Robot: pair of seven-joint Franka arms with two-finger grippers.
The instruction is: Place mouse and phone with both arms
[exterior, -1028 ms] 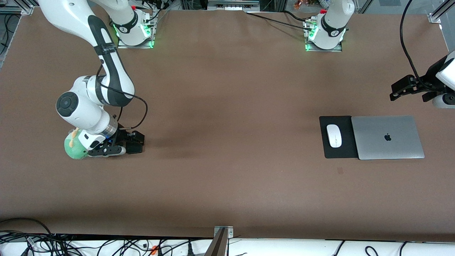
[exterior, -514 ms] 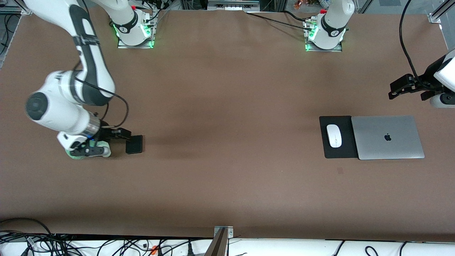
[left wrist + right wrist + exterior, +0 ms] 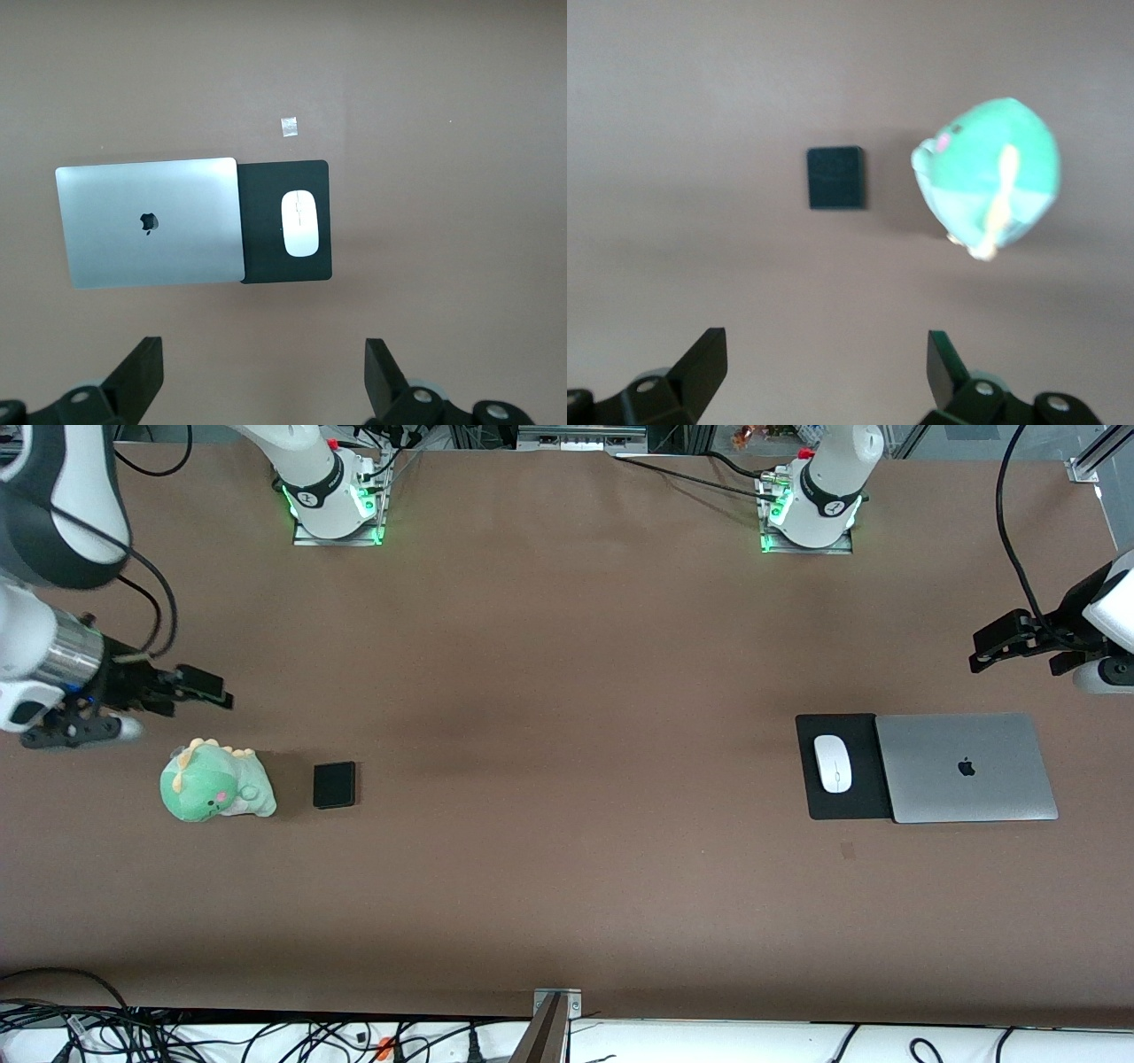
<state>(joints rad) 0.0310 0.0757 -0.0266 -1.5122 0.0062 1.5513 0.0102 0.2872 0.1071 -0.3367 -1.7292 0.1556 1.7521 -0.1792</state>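
Right gripper point(image 3: 182, 691): hung over bare table at the right arm's end, fingers spread wide, nothing between them.
Left gripper point(image 3: 1005, 646): waited in the air over bare table at the left arm's end, fingers parted, empty.
Phone point(image 3: 334, 785): lay flat on the table, just beside the plush dinosaur point(image 3: 215, 781), apart from it.
Mouse point(image 3: 833, 763): rested on the mouse pad point(image 3: 842, 802), which the closed laptop point(image 3: 966, 767) partly overlapped.
Risk, phone: a low right-arm sweep could probably nudge the plush into the phone and shift it.
Risk, mouse: a descent by the left arm might catch the laptop edge or drag the pad, carrying the mouse off position.
Risk, judgement: both items appeared placed; further contact seemed the main hazard.
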